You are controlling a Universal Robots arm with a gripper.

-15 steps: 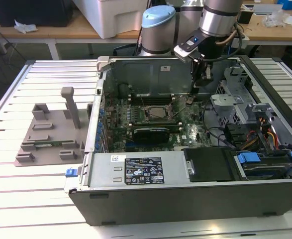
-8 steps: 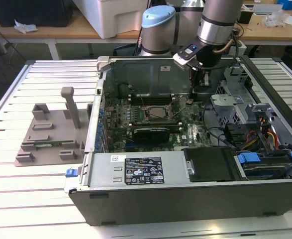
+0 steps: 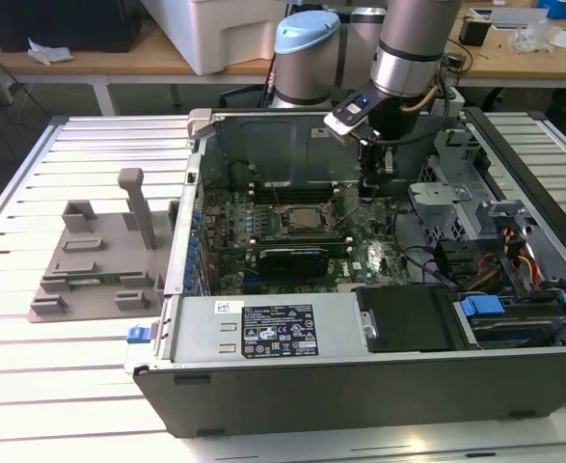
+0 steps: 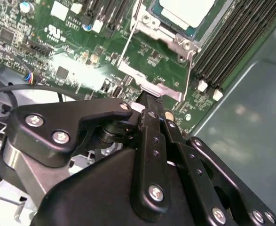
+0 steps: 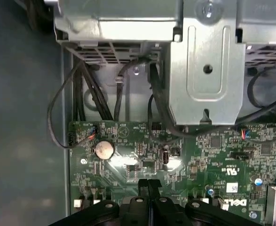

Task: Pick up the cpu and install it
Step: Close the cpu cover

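At the exterior view's left, a grey plastic fixture [image 3: 99,260] with an upright post rests on the white slatted table [image 3: 32,386], just beside the open computer case [image 3: 360,386]. Along the case's near side lies the labelled power supply [image 3: 273,333]. Beyond it the green motherboard [image 3: 234,227] lies flat, with a dark expansion card [image 3: 302,258] across it.

The cpu [image 3: 307,218] sits in its socket near the middle of the board, just beyond that card. In the second wrist view its pale silver top [image 4: 185,9] lies inside the socket. The socket's metal frame [image 4: 159,44] is swung open toward the gripper, and black memory slots [image 4: 232,42] run alongside.

To the exterior view's right of the socket, the gripper [image 3: 372,183] hangs from the arm [image 3: 408,48] low inside the case, close over the board. In both wrist views its black fingers [image 4: 149,117] are pressed together with no gap. The gripper's tip [image 4: 147,100] meets the outer lip of the open metal frame, and whether it pinches that lip I cannot tell. The cpu itself is apart from the fingers.

The first wrist view looks past the gripper [image 5: 148,182] to a coin cell battery [image 5: 104,149], black cables [image 5: 81,94] and a silver metal bracket [image 5: 208,61].

At the exterior view's far right, the drive cage [image 3: 456,203] stands inside the case, with a blue-tabbed drive [image 3: 482,309] nearer.
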